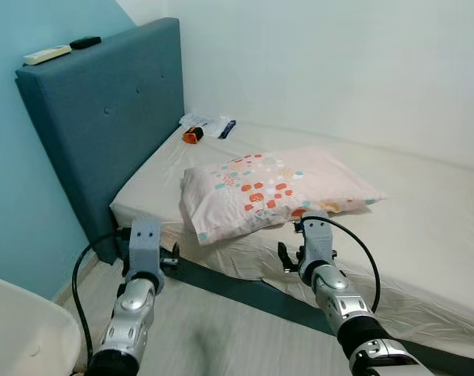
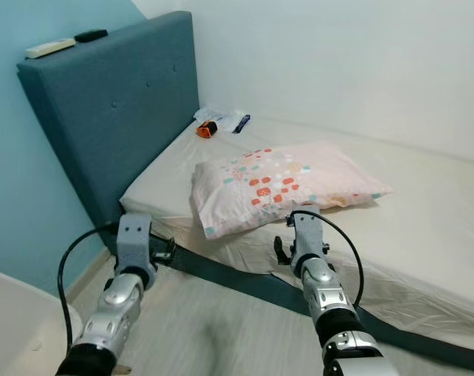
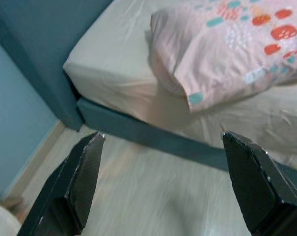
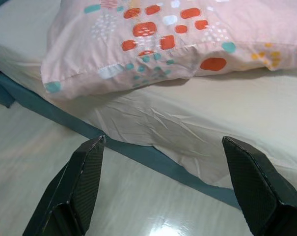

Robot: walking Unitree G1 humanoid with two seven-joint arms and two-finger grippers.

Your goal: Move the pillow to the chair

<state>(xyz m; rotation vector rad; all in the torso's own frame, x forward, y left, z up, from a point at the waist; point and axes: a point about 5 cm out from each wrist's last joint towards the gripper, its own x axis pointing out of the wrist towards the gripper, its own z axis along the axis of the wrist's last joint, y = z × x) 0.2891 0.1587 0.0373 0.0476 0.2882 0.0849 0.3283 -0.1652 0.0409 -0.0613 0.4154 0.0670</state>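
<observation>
The left gripper [image 3: 160,184] hangs over the pale wood floor [image 3: 153,196] just short of the bed's near edge, its black fingers spread wide and holding nothing; the right gripper [image 4: 163,189] does the same beside it, also wide open and empty. Ahead of both, the pink pillow with orange and teal dots [image 1: 272,188] lies on the cream-sheeted bed [image 1: 425,227] near its front edge, towards the blue padded headboard [image 1: 103,117]. A white rounded chair edge [image 1: 17,329] shows at the robot's left

We held both silver arms forward and low. Our left end effector [image 3: 160,182] had its fingers spread wide; our right end effector [image 4: 163,184] was likewise spread, empty.
</observation>
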